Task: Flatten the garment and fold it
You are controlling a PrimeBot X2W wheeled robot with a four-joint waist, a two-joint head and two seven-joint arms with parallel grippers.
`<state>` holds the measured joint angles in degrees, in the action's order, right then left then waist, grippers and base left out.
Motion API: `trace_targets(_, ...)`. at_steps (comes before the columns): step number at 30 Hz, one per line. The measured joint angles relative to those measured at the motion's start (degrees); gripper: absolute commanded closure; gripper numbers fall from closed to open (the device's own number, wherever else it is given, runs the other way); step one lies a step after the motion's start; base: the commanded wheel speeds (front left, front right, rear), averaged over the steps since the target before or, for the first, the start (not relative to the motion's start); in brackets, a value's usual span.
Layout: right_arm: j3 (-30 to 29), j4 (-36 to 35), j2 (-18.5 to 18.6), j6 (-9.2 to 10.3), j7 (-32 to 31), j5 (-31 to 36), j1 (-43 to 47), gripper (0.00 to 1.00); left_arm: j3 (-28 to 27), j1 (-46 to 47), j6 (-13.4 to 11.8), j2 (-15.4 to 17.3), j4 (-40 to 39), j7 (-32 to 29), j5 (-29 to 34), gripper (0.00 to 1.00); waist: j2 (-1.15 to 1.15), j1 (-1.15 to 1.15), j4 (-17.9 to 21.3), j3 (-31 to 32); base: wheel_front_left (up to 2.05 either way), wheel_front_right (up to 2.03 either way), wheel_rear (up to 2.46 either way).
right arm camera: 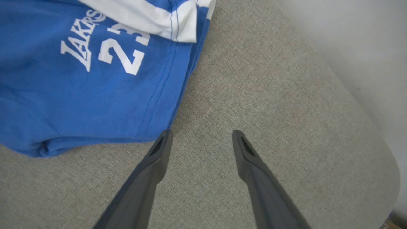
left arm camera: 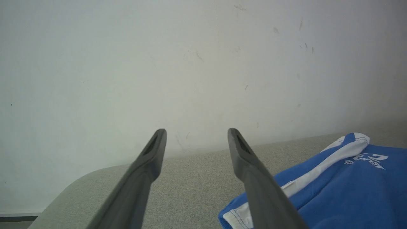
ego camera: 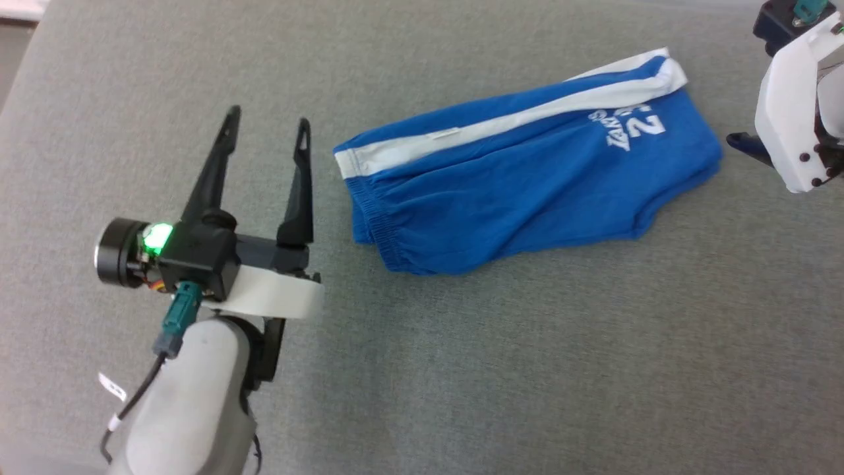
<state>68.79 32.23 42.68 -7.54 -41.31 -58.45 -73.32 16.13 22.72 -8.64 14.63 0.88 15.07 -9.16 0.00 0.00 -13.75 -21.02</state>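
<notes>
Grey forearm [ego camera: 191, 396] bears black end effector [ego camera: 268, 116], green light [ego camera: 158, 236].

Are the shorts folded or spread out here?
Folded once, lengthwise: the shorts lie leg over leg on the grey table, with one white side stripe showing along the far edge.

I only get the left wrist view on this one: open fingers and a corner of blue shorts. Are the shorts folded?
Observer: From the head view, the shorts look folded once, leg over leg, on the grey table.
Operator: Where's the right gripper?
Observer: The right gripper is open at the hem end, holding nothing.
Operator: Which end is nearest me?
Observer: The waistband end; the left gripper is apart from it.
</notes>
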Motion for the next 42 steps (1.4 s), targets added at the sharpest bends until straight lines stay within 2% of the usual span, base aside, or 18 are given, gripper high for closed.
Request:
trace_targets(7,0.2,5.9,-2.9,0.01,0.8,0.3,3.1,0.00,-1.4,-0.5,1.2,-2.8,0.2,0.0,0.2,0.00,0.00,0.00,-2.7,-2.5,0.00,0.00,0.00)
trace_targets(12,-0.3,7.1,-2.9,0.01,2.1,-0.5,3.2,0.00,-3.1,-0.5,2.6,-3.3,1.2,0.0,0.8,0.00,0.00,-0.01,-4.0,-3.7,0.00,0.00,0.00)
trace_targets(13,-0.2,7.0,-2.8,0.02,2.2,-0.5,3.2,0.53,-3.4,-0.5,3.1,-3.2,1.5,0.0,0.9,0.00,0.00,0.00,-4.0,-3.7,0.00,0.00,0.00)
trace_targets(14,-0.1,6.8,-2.8,0.08,2.9,-0.5,3.3,1.00,-3.6,-0.5,3.7,-3.1,2.0,0.0,1.0,0.00,0.00,-0.01,-4.0,-3.6,0.00,0.00,0.00)
trace_targets(19,1.2,5.6,-3.9,0.27,7.0,-0.4,5.2,1.00,-3.9,0.1,8.2,-0.1,7.2,-1.2,0.4,0.00,0.00,0.00,-3.6,-1.9,0.00,0.00,0.00)
trace_targets(23,2.1,5.3,-5.0,0.36,10.2,-0.6,6.9,1.00,-3.9,4.1,12.9,3.1,8.2,-8.7,-2.9,0.00,0.00,0.01,-2.6,0.4,0.00,0.00,0.00)
trace_targets(26,2.7,4.6,-5.5,0.34,12.5,-0.8,8.0,1.00,-2.5,7.4,15.2,5.4,8.6,-16.7,-7.3,0.00,0.00,0.01,-1.9,2.0,0.00,0.00,0.00)
trace_targets(29,3.2,3.7,-5.7,0.34,13.9,-1.0,8.5,1.00,0.6,9.7,15.7,7.4,9.2,-24.8,-13.3,0.00,0.00,0.00,-1.2,3.3,0.00,0.00,0.00)
trace_targets(35,3.8,3.5,-5.8,0.34,15.8,-1.0,9.2,1.00,12.5,14.9,15.7,12.4,9.1,-40.4,-26.0,0.00,0.00,0.00,0.0,4.8,0.00,0.00,0.00)
trace_targets(38,3.9,3.8,-5.9,0.34,16.2,-1.0,9.2,1.00,15.6,17.8,15.7,13.2,10.5,-45.6,-30.8,0.00,0.00,0.00,0.4,4.9,0.00,0.00,0.00)
trace_targets(42,4.0,4.0,-6.7,0.34,16.7,-0.7,9.1,1.00,17.8,20.7,15.7,12.4,14.0,-50.3,-35.2,0.00,0.00,0.00,1.0,4.3,0.00,0.00,0.00)
